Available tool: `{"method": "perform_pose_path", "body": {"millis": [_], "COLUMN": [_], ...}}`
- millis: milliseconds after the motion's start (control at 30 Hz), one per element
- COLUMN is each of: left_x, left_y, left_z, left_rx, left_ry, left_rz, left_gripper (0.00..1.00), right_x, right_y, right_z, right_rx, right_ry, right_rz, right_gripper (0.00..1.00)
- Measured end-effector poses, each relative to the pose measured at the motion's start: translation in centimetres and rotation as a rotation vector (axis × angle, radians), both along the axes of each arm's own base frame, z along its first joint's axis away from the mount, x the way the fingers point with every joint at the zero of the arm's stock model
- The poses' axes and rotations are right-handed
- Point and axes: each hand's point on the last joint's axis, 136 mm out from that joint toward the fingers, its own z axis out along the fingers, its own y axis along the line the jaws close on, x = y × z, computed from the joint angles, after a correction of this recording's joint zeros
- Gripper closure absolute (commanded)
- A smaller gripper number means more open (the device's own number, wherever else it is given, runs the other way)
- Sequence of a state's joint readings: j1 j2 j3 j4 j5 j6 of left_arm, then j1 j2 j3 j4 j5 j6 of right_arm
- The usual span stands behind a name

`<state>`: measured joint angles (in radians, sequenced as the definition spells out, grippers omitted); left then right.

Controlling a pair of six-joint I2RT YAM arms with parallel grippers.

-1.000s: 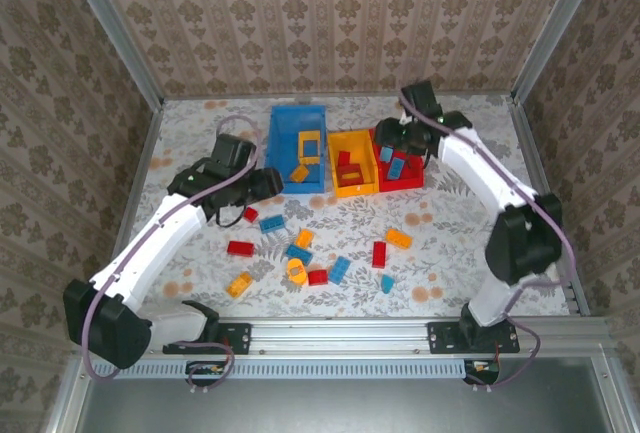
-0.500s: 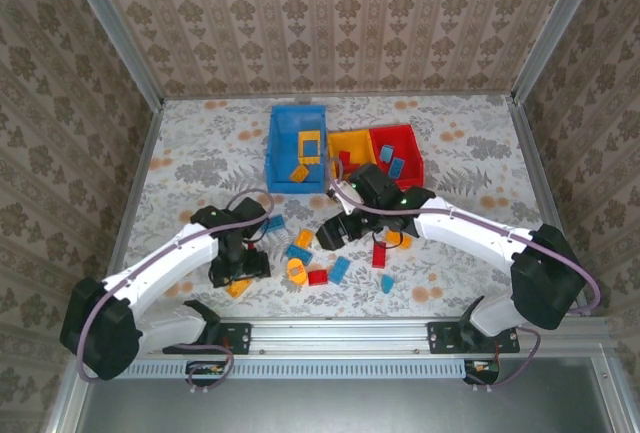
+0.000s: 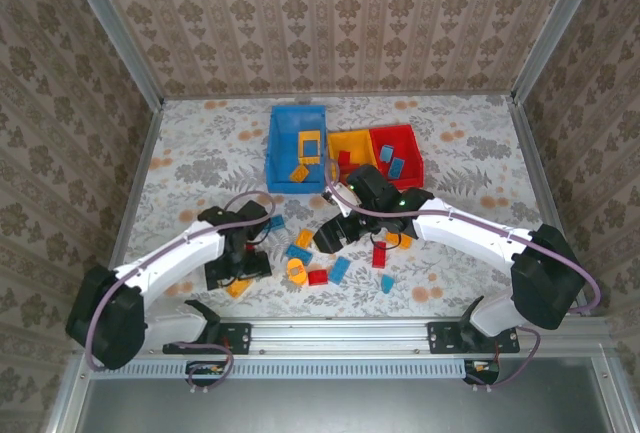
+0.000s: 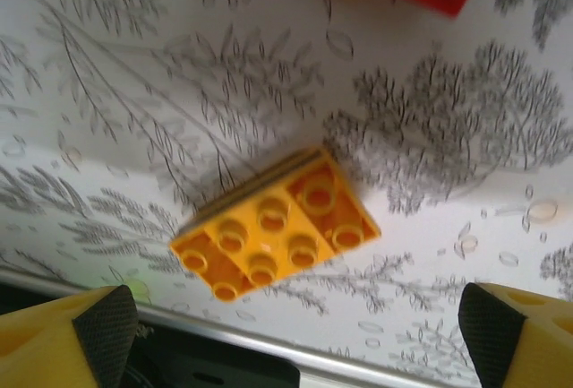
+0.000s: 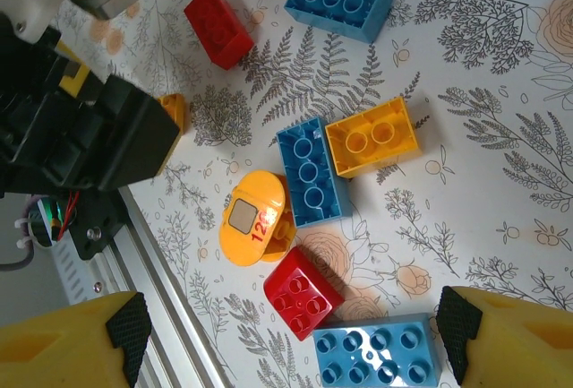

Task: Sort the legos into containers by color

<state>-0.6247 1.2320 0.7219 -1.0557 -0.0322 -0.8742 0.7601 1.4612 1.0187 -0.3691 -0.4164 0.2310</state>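
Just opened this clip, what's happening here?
Loose legos are being sorted into a blue bin, a yellow bin and a red bin at the back. The left claw, open, hovers over an orange brick near the front edge. The right claw, also open, hangs above a blue brick, a yellow brick and a red brick. Neither holds anything.

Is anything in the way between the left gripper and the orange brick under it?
Nothing visible: the orange brick lies uncovered on the table, the left gripper open over it.
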Motion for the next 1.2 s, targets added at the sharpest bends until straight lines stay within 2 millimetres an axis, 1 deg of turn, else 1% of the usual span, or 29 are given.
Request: {"method": "perform_pose_path", "body": {"millis": [133,200,267,433,567,667,867,967,1000,1133,1200], "left_x": [1.9,2.4,2.5,1.0,-0.5,-1.2,-1.9,-2.2,-2.3,-2.2,-2.2], "left_y": [0.0,-0.3,-0.8,-2.2,-2.4,-2.3,-3.1,-3.1,-3.0,-2.8,-2.8], "left_z": [-0.7,-1.1,-1.6,-2.6,-3.0,-3.3,-3.3,-3.4,-3.4,-3.6,-3.6], "left_rx": [0.0,-0.022,-0.054,-0.115,-0.131,-0.139,-0.133,-0.123,-0.117,-0.1,-0.098], "left_ry": [-0.021,-0.027,-0.028,0.01,0.038,0.05,0.051,0.053,0.052,0.042,0.039], "left_rz": [-0.019,-0.023,-0.03,-0.068,-0.074,-0.054,-0.064,-0.054,-0.045,-0.021,-0.019], "left_gripper": [0.09,0.11,0.11,0.13,0.16,0.22,0.35,0.42,0.45,0.66,0.68], "right_x": [0.0,0.0,0.0,0.1,0.2,0.3,0.4,0.4,0.4,0.4,0.3], "right_y": [0.0,0.0,0.0,-0.1,-0.2,-0.2,-0.3,-0.3,-0.3,-0.2,-0.2], "right_z": [0.0,0.0,0.0,0.0,0.0,0.0,0.0,0.0,0.0,0.0,0.1], "right_rx": [0.0,-0.001,-0.001,-0.001,-0.003,-0.002,-0.001,-0.001,-0.001,0.0,0.009], "right_ry": [0.0,0.0,0.0,0.002,0.002,0.002,0.005,0.005,0.005,0.008,0.014], "right_rz": [0.0,-0.001,-0.001,-0.007,-0.012,-0.015,-0.02,-0.02,-0.02,-0.022,-0.02], "right_gripper": [0.14,0.14,0.14,0.14,0.14,0.14,0.14,0.14,0.14,0.14,0.14]}}
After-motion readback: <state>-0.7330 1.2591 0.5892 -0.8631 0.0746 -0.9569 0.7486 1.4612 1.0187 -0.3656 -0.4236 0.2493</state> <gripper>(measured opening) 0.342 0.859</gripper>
